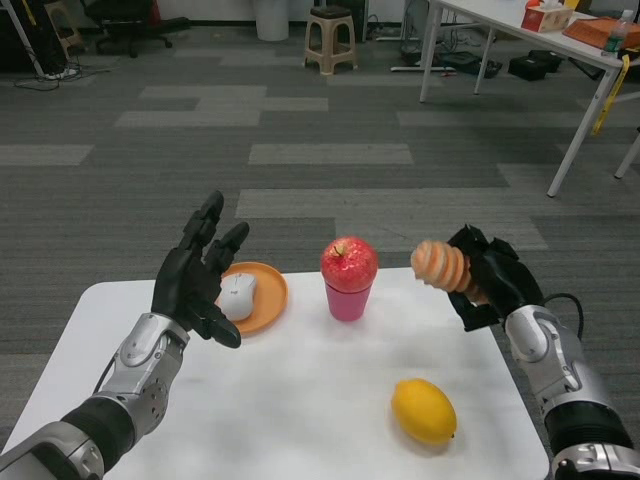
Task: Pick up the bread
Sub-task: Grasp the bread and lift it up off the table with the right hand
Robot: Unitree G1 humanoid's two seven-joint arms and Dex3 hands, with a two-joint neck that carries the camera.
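Observation:
The bread point(441, 265) is a ribbed, orange-and-tan roll, held up in the air above the table's right side. My right hand point(488, 277) grips its right end, well off the white table point(300, 400). My left hand point(200, 275) hovers open over the table's left part, fingers spread, just left of the orange plate point(268, 296).
A white computer mouse point(237, 296) lies on the orange plate. A red apple point(349, 264) sits on top of a pink cup point(348, 300) at the table's back middle. A yellow lemon point(423, 410) lies front right. White tables and a stool point(331, 38) stand across the carpet.

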